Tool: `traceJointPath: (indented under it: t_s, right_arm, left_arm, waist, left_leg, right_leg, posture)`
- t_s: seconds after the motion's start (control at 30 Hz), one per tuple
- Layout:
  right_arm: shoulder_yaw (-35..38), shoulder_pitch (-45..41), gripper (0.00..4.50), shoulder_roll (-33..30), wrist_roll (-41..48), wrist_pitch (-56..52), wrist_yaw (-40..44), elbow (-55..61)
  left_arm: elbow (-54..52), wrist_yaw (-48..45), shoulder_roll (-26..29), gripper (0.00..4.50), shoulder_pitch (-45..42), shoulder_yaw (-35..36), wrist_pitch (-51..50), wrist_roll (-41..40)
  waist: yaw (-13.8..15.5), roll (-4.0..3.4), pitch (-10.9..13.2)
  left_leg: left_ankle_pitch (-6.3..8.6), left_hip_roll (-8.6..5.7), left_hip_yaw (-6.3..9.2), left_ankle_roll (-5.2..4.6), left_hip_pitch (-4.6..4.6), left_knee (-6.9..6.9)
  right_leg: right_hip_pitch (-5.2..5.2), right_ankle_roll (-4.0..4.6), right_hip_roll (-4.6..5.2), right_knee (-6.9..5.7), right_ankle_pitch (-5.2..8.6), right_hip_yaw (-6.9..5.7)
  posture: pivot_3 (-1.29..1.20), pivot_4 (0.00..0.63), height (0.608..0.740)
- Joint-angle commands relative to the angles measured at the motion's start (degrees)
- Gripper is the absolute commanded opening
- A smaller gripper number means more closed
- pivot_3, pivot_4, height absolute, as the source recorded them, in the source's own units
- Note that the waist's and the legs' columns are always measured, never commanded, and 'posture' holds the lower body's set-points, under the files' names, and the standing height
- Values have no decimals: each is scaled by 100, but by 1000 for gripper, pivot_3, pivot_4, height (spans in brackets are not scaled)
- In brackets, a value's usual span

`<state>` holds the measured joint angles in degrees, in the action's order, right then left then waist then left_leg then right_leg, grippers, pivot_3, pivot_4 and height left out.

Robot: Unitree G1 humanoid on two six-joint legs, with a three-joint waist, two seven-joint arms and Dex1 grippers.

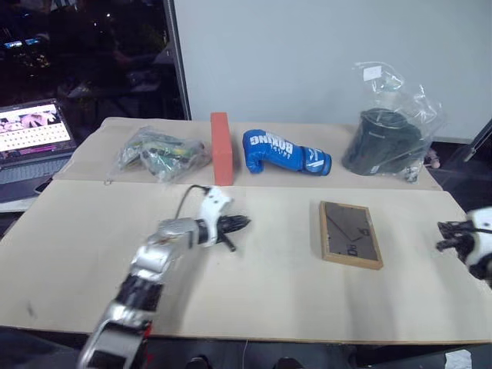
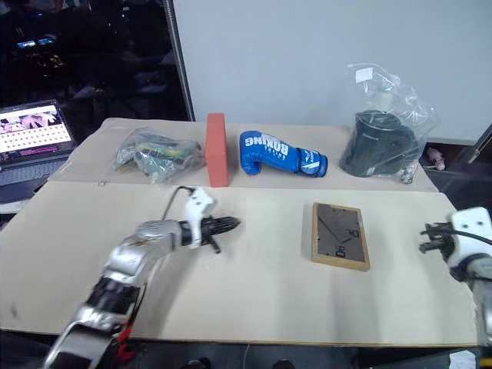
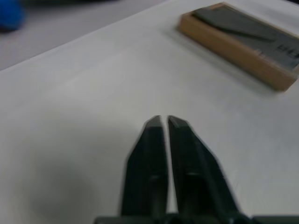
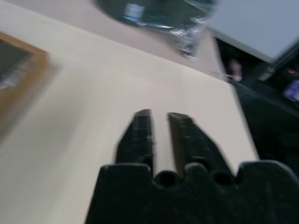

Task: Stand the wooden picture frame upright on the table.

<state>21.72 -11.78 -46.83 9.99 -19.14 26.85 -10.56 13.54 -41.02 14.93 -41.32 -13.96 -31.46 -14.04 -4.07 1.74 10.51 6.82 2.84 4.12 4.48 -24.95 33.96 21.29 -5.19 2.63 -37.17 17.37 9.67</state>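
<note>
The wooden picture frame lies flat on the table, dark back up, right of centre; it also shows as the wooden picture frame in the left wrist view and the wooden picture frame in the right wrist view. My left gripper hovers over the table's middle, shut and empty, pointing toward the frame from its left, well apart from it. Over the table's right edge my right gripper is slightly open with nothing in it, to the right of the frame.
Along the far section stand a clear bag of items, a red-orange block, a blue boxing glove and a dark object in a plastic bag. A laptop sits off the table's left.
</note>
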Motion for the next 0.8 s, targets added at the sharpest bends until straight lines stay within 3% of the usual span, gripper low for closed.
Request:
traceJointPath:
  t_s: [0.03, 0.27, 0.53, 0.8]
  right_arm:
    - [-647, -366, 56, -167, -419, -130, 184, -310]
    - [-1504, -1304, 56, 123, -652, -110, 577, -1350]
    - [-1822, -1674, 56, 527, -653, 193, 972, -1802]
    - [-1928, -1328, 56, 1175, -279, -661, 1154, -513]
  left_arm:
    - [1389, 230, -587, 0, -735, -236, 901, 535]
    - [3838, 418, -1735, 0, -1847, -337, 1907, 1118]
    - [4714, 206, -2732, 0, -1953, -421, 2277, 1390]
    - [4191, 318, -2187, 0, -1479, -321, 2237, 1509]
  waist:
    - [7, 0, 0]
    - [10, 0, 1]
    - [-20, 0, 1]
    - [-95, 0, -4]
  left_leg:
    - [0, -1, 0, 0, -1, 1]
    - [9, -5, 2, -14, -31, -10]
    - [8, -12, 8, -13, -24, -10]
    - [8, -11, 14, -12, -15, -3]
  right_leg:
    - [-1, -1, 0, 3, -1, 0]
    - [22, 11, 2, 15, -8, 0]
    - [19, -2, 5, 6, -1, -1]
    - [4, -7, 2, 5, -2, -2]
  posture:
    - [0, 150, 740]
    - [0, 150, 740]
    - [0, 150, 740]
    - [0, 150, 740]
